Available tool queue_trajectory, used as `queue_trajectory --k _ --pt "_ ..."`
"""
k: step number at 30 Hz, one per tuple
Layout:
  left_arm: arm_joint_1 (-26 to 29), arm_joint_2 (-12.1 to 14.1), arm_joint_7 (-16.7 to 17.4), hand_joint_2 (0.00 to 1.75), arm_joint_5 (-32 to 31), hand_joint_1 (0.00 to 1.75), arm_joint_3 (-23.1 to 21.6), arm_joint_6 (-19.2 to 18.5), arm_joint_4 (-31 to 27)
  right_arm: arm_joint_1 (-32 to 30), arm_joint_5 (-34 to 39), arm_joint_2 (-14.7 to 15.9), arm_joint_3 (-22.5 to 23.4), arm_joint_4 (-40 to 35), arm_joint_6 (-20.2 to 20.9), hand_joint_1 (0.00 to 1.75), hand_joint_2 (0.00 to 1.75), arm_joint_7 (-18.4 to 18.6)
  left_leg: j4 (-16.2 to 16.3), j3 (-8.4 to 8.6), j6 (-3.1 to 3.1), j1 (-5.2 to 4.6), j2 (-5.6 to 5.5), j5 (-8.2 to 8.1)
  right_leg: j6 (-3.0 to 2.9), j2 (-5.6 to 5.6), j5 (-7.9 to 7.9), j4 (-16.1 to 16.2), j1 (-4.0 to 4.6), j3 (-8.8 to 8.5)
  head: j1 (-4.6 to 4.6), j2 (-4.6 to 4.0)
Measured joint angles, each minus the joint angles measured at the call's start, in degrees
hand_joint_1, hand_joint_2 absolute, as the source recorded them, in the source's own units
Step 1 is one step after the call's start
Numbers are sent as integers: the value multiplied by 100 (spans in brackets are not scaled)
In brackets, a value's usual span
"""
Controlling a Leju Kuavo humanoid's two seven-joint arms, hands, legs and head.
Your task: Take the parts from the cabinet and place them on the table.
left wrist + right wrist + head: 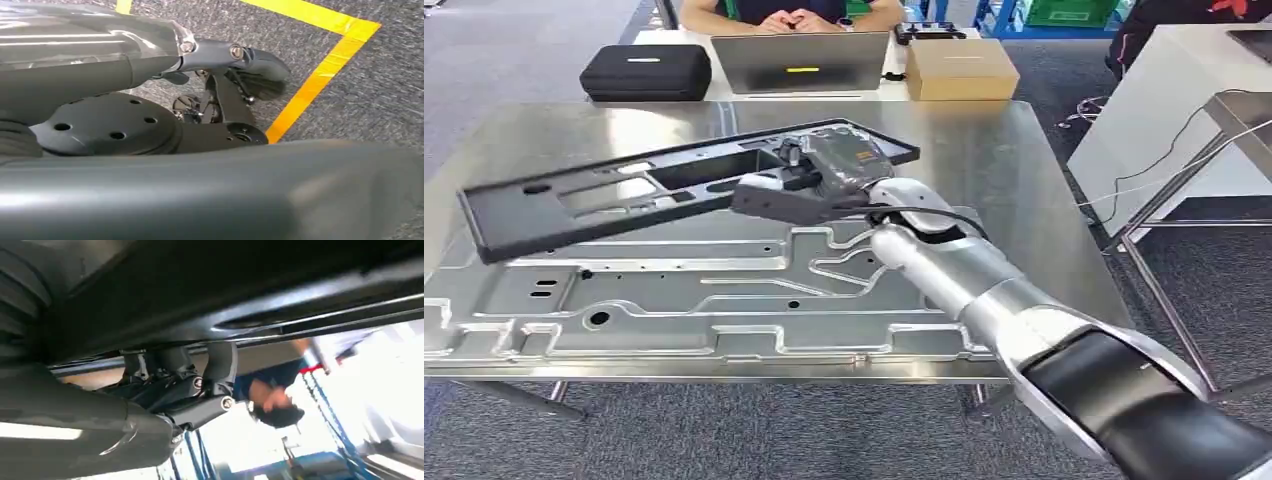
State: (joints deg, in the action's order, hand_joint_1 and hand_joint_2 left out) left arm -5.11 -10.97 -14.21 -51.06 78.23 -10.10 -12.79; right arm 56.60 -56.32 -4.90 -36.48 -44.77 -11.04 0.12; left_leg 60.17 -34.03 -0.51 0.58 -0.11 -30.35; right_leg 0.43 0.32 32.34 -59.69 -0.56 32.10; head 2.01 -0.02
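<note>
Your right hand (824,185) is holding the long black frame part (674,185) near its right end, with the fingers (220,365) curled up around one of its bars from beneath, as the right wrist view shows. The part hangs tilted above the surface (1014,170), its left end lower and near the stamped metal panel (674,300) that already lies flat there.

Risks noted:
- The grip sits toward the right half of a long part, so I judge the left end likely to swing or sag; a quick wrist turn could twist the bar in the fingers.
- The low left end may strike the metal panel first and lever the part out of the hand.
- If you release while it is tilted, the part could slide across the smooth steel (the panel offers little to stop it).

Room for moving: the far strip of the surface, between the panel and the back edge, is bare, as is the right-hand side. A laptop (799,62), a black case (646,72) and a cardboard box (961,68) stand on a separate desk beyond, where a person sits; keep the part's far end short of them.

Your left hand (225,100) hangs over carpet with yellow tape, holding nothing; I cannot tell how its fingers lie.
</note>
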Motion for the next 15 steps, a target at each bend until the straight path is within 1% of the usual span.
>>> queue_trajectory --k 2,4,6,8,11,15 --pt "-1 -11 -22 175 57 0 2 9 0 -225 -800 18 33 -295 68 175 175 141 0 0 0 0 0 0 0 0 0 0 0 1 0 2" --pt "0 -26 -39 175 81 0 2 28 0 -434 -1239 22 96 -553 103 175 175 226 -1 0 0 0 0 0 0 0 1 0 0 1 0 2" --pt "3 -40 -55 175 123 0 7 59 0 -647 -1886 29 184 -858 151 175 175 337 -2 0 0 0 0 0 1 -1 2 0 0 2 0 2" --pt "6 -59 -63 175 197 0 31 111 0 -878 -2426 35 321 -1161 238 175 175 368 -3 0 0 0 0 -1 2 -1 4 0 0 1 0 0" --pt "20 -70 -68 175 278 0 52 146 0 -1200 -2772 66 461 -1519 337 175 175 375 -3 0 0 0 0 -1 2 -1 4 0 0 1 0 0" --pt "27 -85 -70 175 293 0 118 205 0 -1502 -2989 136 577 -1802 483 175 175 383 -3 0 0 0 0 -1 2 -2 4 1 -1 1 0 0"
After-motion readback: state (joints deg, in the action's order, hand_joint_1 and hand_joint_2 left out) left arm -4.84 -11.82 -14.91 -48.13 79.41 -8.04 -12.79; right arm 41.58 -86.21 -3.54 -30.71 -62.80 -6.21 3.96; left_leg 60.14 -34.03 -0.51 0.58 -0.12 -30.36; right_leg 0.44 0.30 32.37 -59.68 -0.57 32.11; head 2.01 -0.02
